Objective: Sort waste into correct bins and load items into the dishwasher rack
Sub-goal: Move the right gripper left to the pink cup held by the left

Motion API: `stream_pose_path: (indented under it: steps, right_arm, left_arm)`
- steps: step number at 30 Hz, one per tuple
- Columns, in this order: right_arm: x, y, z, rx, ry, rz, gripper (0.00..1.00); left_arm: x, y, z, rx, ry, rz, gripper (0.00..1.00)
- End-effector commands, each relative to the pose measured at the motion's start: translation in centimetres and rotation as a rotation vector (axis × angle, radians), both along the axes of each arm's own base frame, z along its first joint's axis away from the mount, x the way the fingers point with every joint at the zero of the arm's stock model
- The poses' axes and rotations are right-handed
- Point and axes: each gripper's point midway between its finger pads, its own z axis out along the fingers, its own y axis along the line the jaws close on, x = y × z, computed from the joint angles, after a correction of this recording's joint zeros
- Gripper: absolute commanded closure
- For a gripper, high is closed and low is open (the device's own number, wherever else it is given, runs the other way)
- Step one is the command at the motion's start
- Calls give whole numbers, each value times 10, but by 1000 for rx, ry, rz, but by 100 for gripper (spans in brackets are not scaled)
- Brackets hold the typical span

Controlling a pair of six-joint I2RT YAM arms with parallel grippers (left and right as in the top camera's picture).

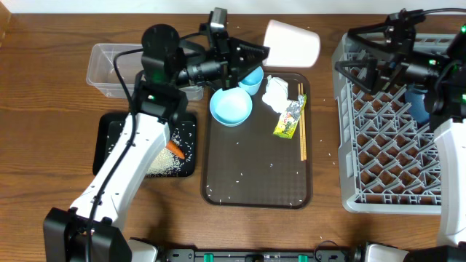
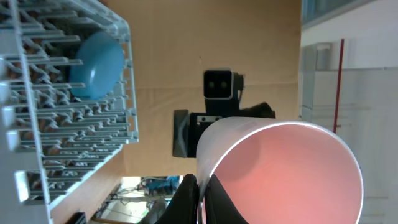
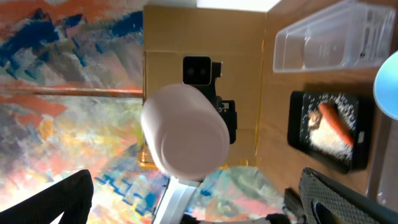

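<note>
Noting left jaws clamped on the pinkish-white cup [image 1: 291, 44] rim, right jaws wide, empty. I should rack it mouth-down.

The wooden table [image 1: 44, 87] carries 4 things: a clear tub [image 1: 109, 69] far left, a black tray [image 1: 108, 135] nearer left, a brown tray [image 1: 255, 167] at centre, and a grey rack [image 1: 386, 167] right.

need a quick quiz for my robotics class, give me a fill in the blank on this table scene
The left tool holds the pinkish-white ___ by its rim.
The orange ___ lies in the black tray.
The thin wooden ___ lie on the brown tray.
Over the grey rack, the right tool is ___.
Missing: cup; carrot; chopsticks; open.
</note>
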Motion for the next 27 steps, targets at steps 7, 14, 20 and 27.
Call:
stream_pose_path:
  steps: [7,14,20,27]
  right_arm:
    - [-4,25,8,18,38,55,1]
    - [-4,40,16,26,37,72,1]
    - [-7,45,16,27,39,90,1]
    - [-8,48,16,27,39,96,8]
  left_arm:
    - [-12,-16,10,-20,-1,-32,94]
    - [-11,-19,10,-21,-1,-20,94]
    - [-11,-19,10,-21,-1,-20,94]
    - [-10,-18,10,-22,-1,-18,94]
